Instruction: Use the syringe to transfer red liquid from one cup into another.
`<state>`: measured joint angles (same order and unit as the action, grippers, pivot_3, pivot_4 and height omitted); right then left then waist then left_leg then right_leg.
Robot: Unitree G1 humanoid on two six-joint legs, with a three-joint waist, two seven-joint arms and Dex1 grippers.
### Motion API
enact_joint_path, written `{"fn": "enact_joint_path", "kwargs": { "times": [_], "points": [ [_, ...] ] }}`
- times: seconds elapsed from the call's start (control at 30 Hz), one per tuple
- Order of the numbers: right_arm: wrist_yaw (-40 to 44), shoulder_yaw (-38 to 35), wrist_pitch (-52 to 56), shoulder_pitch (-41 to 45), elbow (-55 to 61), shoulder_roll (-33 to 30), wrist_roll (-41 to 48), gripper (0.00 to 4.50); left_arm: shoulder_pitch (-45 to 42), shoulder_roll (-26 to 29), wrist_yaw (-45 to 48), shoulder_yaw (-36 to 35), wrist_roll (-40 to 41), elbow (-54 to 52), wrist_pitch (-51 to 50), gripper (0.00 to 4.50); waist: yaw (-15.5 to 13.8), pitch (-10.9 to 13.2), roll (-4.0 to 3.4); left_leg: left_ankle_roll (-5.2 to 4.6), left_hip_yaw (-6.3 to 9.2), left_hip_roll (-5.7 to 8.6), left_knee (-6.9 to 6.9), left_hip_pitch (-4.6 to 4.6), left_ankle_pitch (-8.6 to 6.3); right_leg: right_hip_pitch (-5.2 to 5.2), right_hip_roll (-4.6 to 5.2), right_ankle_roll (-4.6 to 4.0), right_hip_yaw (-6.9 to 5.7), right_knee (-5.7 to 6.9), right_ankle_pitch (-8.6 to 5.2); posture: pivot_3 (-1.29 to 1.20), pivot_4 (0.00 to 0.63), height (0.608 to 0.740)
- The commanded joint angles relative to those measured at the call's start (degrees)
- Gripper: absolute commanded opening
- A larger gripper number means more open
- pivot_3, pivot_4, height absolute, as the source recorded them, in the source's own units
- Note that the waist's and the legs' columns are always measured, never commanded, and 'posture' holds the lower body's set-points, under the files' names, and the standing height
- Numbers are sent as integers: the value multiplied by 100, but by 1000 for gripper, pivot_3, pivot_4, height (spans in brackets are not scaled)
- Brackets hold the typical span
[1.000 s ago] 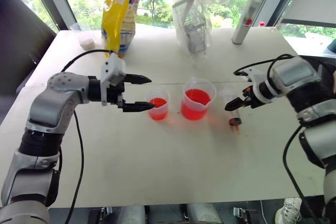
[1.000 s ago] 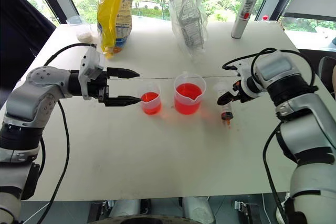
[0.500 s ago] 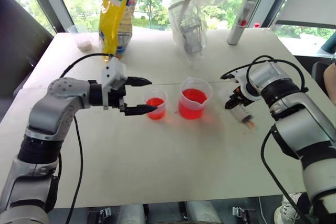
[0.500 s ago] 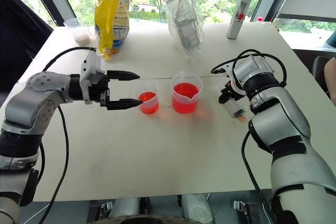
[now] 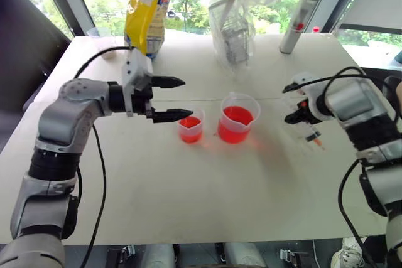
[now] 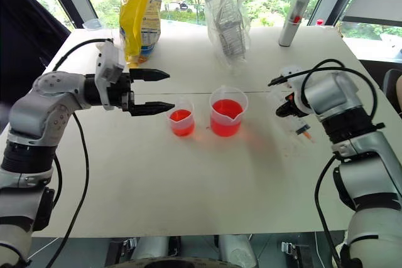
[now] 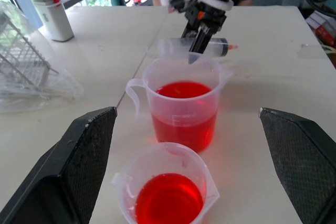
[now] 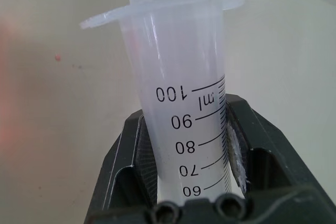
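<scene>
Right tool [image 8: 184,182] clamps the syringe [image 8: 178,93], graduations legible; left tool [image 5: 179,100] gapes wide.

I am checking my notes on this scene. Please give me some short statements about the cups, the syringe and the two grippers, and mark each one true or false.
1. The right gripper is shut on the syringe. True.
2. The larger beaker is empty. False: it holds red liquid.
3. The left gripper holds the smaller cup. False: its fingers are open, and the cup stands free on the table.
4. The smaller cup also has red liquid in it. True.
5. The syringe tip is dipped in the beaker. False: the syringe is held to the right of the beaker, apart from it.
</scene>
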<state>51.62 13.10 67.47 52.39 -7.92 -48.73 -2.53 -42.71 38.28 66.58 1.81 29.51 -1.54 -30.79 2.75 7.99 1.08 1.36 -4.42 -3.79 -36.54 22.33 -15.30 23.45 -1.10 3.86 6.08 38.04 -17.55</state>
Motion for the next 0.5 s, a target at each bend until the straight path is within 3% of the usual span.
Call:
{"fn": "enact_joint_path", "kwargs": {
  "times": [0.03,0.23,0.37,0.5],
  "points": [
    [-698,-1640,-459,-27,1630,379,400,1395,-449,-73,187,-59,65,257,108,4500,23,0,0,0,1,-2,1,-3,0,-1,-6,0,1,4,0,0,150,739],
    [-1482,-3445,-404,369,2922,2145,1704,1395,-1072,-232,534,54,-86,917,272,4500,58,-2,-1,11,4,-4,19,-16,7,-7,-16,-2,-4,10,1,0,150,739],
    [-1830,-3696,-598,73,3253,3089,2392,1395,-1480,-289,804,139,-180,1325,390,4500,43,-2,0,21,2,-3,20,-10,13,-7,-7,-3,-5,7,1,0,150,739],
    [-1936,-3326,-1358,-735,3256,3653,2608,1395,-1853,-347,1016,165,-223,1630,405,4500,33,-5,6,21,1,2,16,-3,13,-4,1,-3,-2,5,1,0,150,739]
  ]
}}
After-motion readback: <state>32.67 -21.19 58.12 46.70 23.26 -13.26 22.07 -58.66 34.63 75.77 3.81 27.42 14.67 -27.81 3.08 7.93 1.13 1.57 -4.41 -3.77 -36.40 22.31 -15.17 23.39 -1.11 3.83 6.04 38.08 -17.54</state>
